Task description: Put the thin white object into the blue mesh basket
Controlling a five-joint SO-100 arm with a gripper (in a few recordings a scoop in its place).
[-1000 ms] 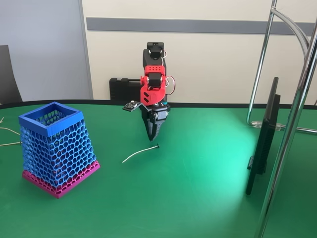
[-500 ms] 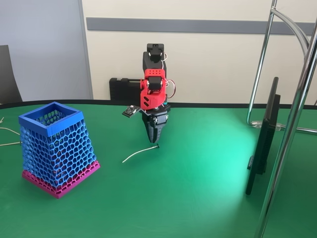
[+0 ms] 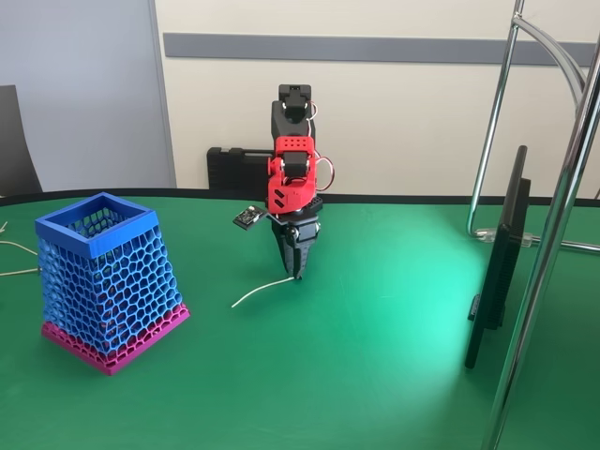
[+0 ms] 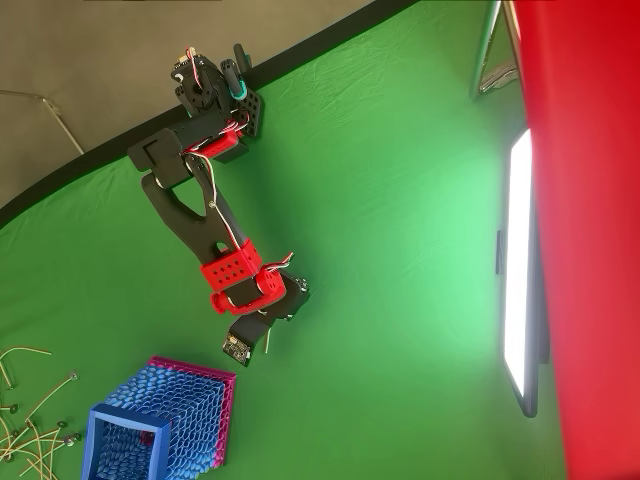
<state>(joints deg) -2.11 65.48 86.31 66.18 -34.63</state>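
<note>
The thin white object (image 3: 262,289) lies on the green table, curving up to its dark tip on the right. My red and black gripper (image 3: 298,275) points straight down, its tips at that dark end of the strand. The fingers look like one narrow wedge, and I cannot make out a gap or a grip. In the overhead view the gripper (image 4: 267,326) leaves most of the strand (image 4: 268,343) in sight. The blue mesh basket (image 3: 94,228) stands upright well to the left, on its magenta base band. The overhead view shows the basket (image 4: 165,425) below and left of the gripper.
A thin dark monitor (image 3: 502,262) stands on edge at the right, beside chrome stand tubes (image 3: 553,234). Several pale loose wires (image 4: 30,420) lie left of the basket. A black case (image 3: 230,169) sits behind the arm's base.
The gripper has come down and slightly right, from above and left of the strand's dark tip to right at it. The strand and basket have not moved.
</note>
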